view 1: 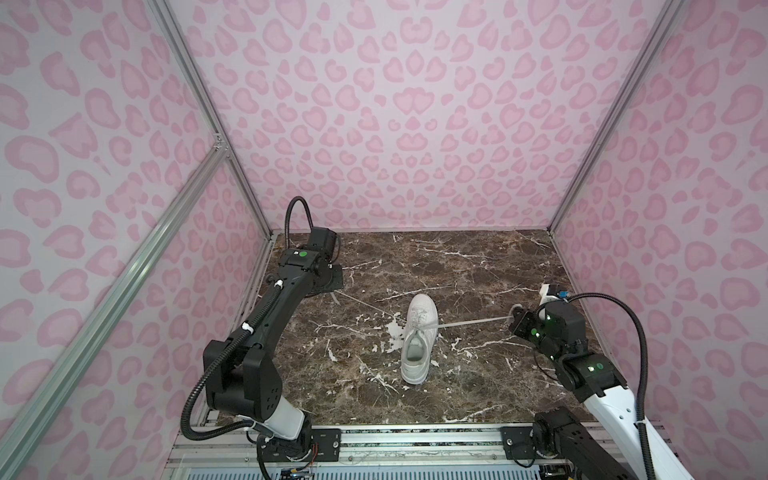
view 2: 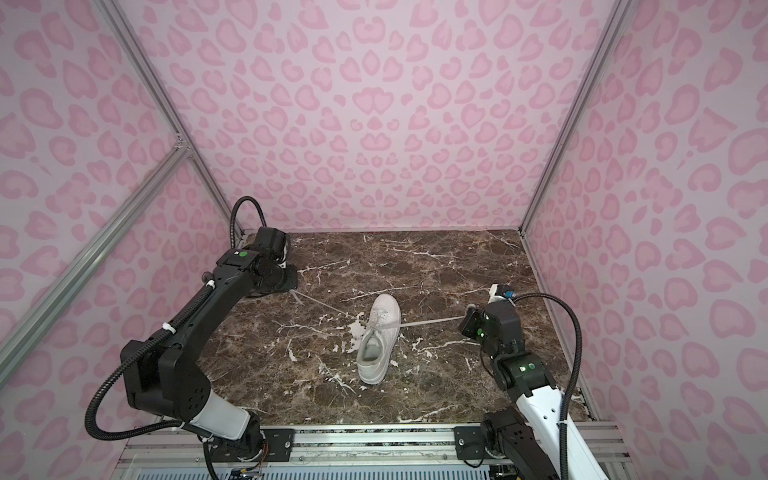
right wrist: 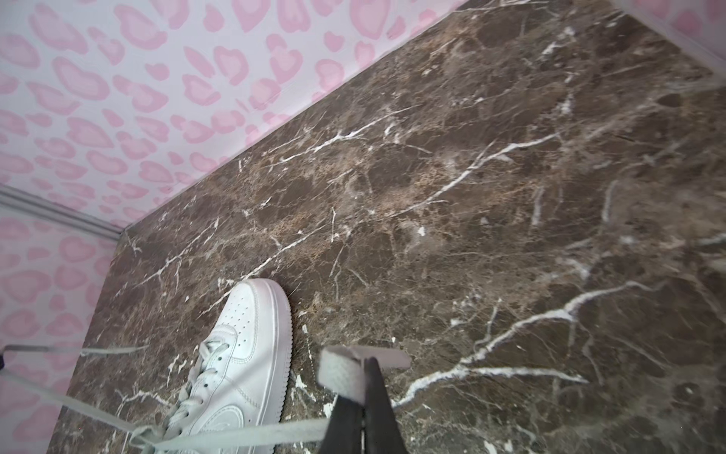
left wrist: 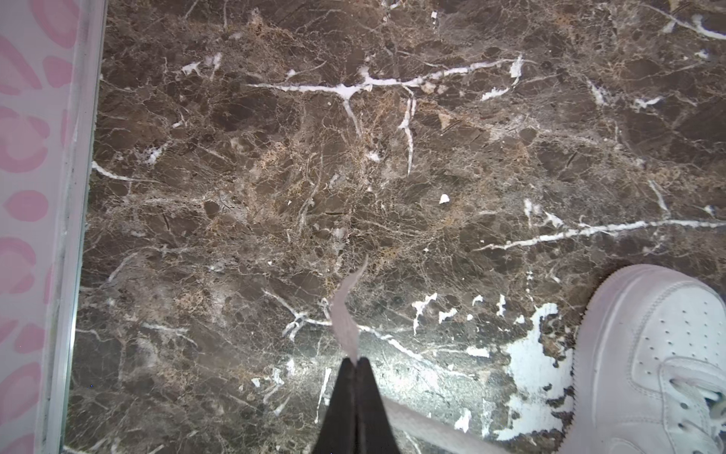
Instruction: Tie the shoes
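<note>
Sneaker [view 1: 419,337] sits mid-table [view 1: 457,266], probably light with a stiff sole, its long axis running front to back, toe toward the back wall. Its flat laces [view 1: 473,322] look limp and are best pinched near their ends. The left gripper [left wrist: 356,361] and right gripper [right wrist: 362,397] each clamp one end, stretched to opposite sides.

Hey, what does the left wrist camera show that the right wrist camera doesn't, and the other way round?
Only the left wrist view shows the left gripper, jaws shut on a lace end whose tip curls past them.

Only the right wrist view shows the right gripper, jaws shut on a folded lace. It also shows the lace crossing at the shoe's throat and the enclosure's back corner.

Both show the white sneaker, toe end visible, the brown marble tabletop and the pink-spotted wall.
</note>
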`<move>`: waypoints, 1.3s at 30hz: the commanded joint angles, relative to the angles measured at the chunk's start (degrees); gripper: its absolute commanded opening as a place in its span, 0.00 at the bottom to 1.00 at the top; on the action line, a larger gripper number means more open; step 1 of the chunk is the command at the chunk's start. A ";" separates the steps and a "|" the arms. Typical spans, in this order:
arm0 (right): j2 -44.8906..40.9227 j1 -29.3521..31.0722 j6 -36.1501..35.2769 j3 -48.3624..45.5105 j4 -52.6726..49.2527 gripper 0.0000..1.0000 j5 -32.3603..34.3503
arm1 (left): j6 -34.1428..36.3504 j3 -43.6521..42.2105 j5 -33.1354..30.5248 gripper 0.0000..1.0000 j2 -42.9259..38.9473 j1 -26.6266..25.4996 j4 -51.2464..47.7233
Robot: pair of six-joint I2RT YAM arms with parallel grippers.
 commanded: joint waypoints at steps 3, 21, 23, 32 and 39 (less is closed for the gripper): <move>-3.39 -2.71 0.17 0.96 -4.17 0.00 5.14 | -1.76 -2.03 4.08 0.04 -1.72 0.04 1.45; -1.65 -11.69 -0.78 1.18 -3.88 0.00 -2.03 | -4.25 -2.95 0.84 0.04 -6.78 0.98 3.32; -0.22 -11.86 -0.60 1.33 -3.04 0.00 -3.40 | -3.82 -2.33 -0.01 0.03 -6.98 1.00 2.71; 1.45 -12.14 -0.14 -0.52 -1.19 0.00 -5.38 | -3.54 -5.48 -4.21 0.04 -13.03 1.55 3.61; 1.65 -12.22 0.57 -0.69 -0.57 0.00 -5.67 | -4.31 -7.36 -3.04 0.04 -14.64 1.52 2.10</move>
